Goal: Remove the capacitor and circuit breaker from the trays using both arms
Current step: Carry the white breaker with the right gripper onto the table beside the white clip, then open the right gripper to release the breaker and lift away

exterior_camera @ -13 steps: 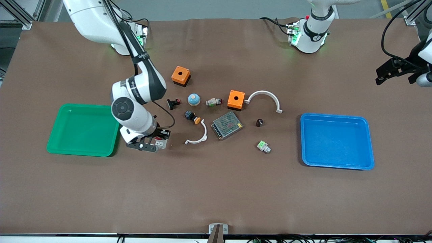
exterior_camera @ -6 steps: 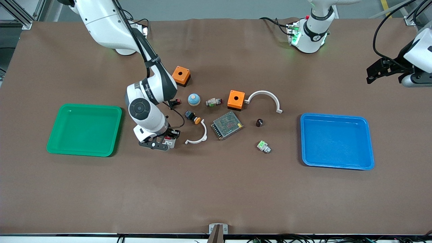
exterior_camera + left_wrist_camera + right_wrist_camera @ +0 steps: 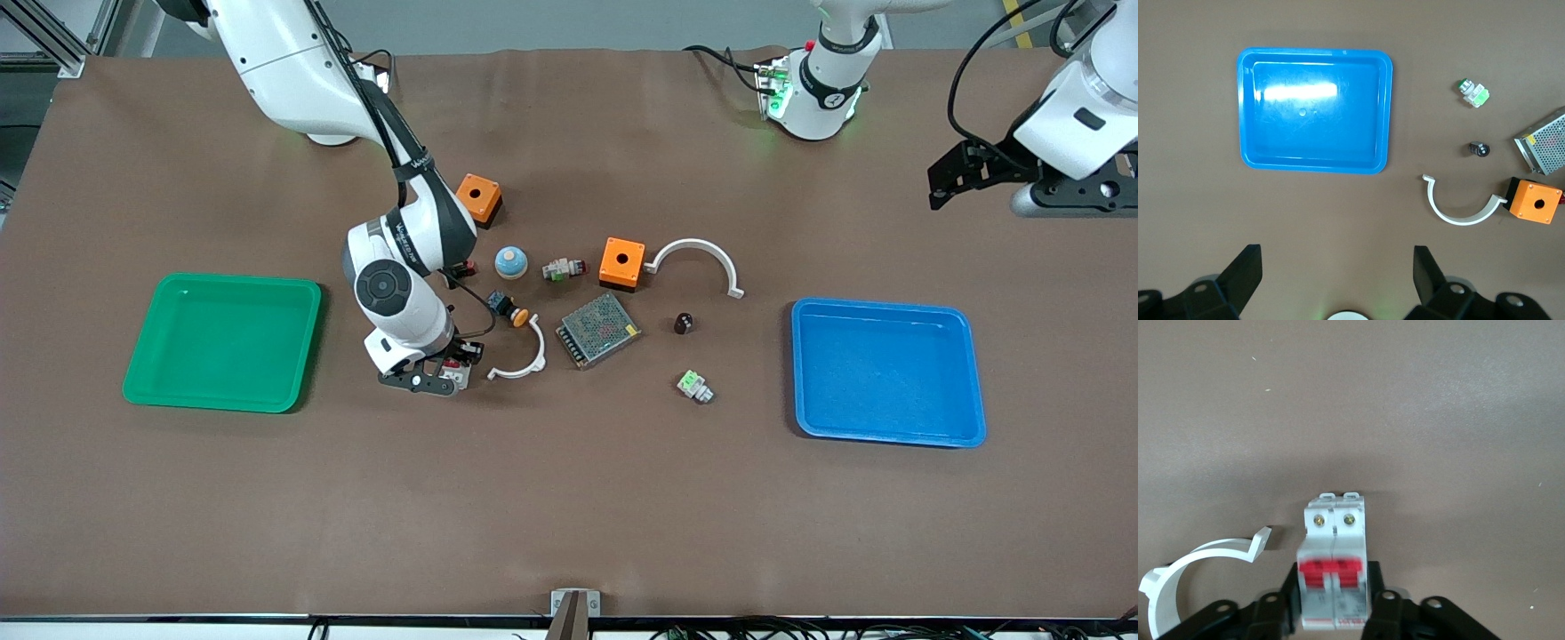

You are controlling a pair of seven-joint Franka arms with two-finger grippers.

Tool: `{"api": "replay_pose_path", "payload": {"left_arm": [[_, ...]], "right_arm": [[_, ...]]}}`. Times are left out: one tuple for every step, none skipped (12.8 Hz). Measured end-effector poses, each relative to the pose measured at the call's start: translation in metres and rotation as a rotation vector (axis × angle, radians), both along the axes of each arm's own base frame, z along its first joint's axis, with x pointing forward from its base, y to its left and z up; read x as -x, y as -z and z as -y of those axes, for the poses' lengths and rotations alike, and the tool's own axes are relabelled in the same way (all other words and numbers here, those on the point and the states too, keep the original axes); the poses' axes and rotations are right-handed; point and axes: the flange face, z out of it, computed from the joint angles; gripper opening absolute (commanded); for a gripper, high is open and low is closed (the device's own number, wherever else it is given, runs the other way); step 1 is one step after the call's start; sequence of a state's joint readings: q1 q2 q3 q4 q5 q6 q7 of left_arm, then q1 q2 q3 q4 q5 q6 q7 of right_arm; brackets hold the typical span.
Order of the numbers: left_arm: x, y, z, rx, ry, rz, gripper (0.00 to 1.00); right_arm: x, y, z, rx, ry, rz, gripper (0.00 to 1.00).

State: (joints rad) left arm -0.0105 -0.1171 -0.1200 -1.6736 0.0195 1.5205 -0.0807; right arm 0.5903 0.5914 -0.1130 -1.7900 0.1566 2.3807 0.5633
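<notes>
The breaker (image 3: 1333,580), a white block with red levers, sits between the fingers of my right gripper (image 3: 1333,603), which is shut on it. In the front view that gripper (image 3: 437,380) holds the breaker (image 3: 455,372) low over the table, between the green tray (image 3: 151,378) and a white arc clip (image 3: 520,360). The capacitor (image 3: 683,323), a tiny black cylinder, stands on the table near the blue tray (image 3: 889,436); it also shows in the left wrist view (image 3: 1479,149). My left gripper (image 3: 949,180) is open and empty, high over the left arm's end of the table (image 3: 1338,273).
Two orange boxes (image 3: 478,197) (image 3: 621,262), a mesh-covered metal unit (image 3: 597,329), a larger white arc (image 3: 698,258), a green-and-white part (image 3: 693,385), a blue dome (image 3: 510,260), an orange-capped push button (image 3: 507,307) and a small red-and-green-ended part (image 3: 564,268) lie mid-table.
My right gripper has carried the breaker away from the green tray, toward the small white arc. My left gripper has swung toward the table's middle.
</notes>
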Motion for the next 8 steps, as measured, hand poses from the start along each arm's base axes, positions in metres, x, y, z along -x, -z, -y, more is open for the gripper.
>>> {"api": "replay_pose_path", "payload": {"left_arm": [[0.002,-0.003,-0.001,0.009,-0.006,0.000,1.00],[0.003,-0.004,-0.001,0.017,-0.021,0.000,1.00],[0.003,-0.004,-0.001,0.019,-0.050,0.000,1.00],[0.004,-0.004,0.001,0.019,-0.078,0.000,1.00],[0.004,-0.004,0.004,0.017,-0.102,0.001,1.00],[0.005,-0.004,0.008,0.015,-0.120,0.001,1.00],[0.005,-0.004,0.012,0.014,-0.134,0.001,1.00],[0.006,-0.004,0.015,0.013,-0.139,0.001,1.00]], "right_arm": [[-0.001,-0.001,0.000,-0.001,0.000,0.002,1.00],[-0.002,-0.003,0.000,0.000,0.000,0.002,1.00],[-0.004,-0.009,0.002,0.005,0.001,-0.006,1.00],[-0.007,-0.020,0.006,0.015,0.000,-0.014,1.00],[-0.012,-0.040,0.014,0.034,-0.005,-0.014,1.00],[-0.016,-0.067,0.028,0.055,-0.012,-0.021,1.00],[-0.019,-0.100,0.047,0.066,-0.026,-0.035,1.00],[-0.020,-0.137,0.072,0.060,-0.052,-0.050,1.00]]}}
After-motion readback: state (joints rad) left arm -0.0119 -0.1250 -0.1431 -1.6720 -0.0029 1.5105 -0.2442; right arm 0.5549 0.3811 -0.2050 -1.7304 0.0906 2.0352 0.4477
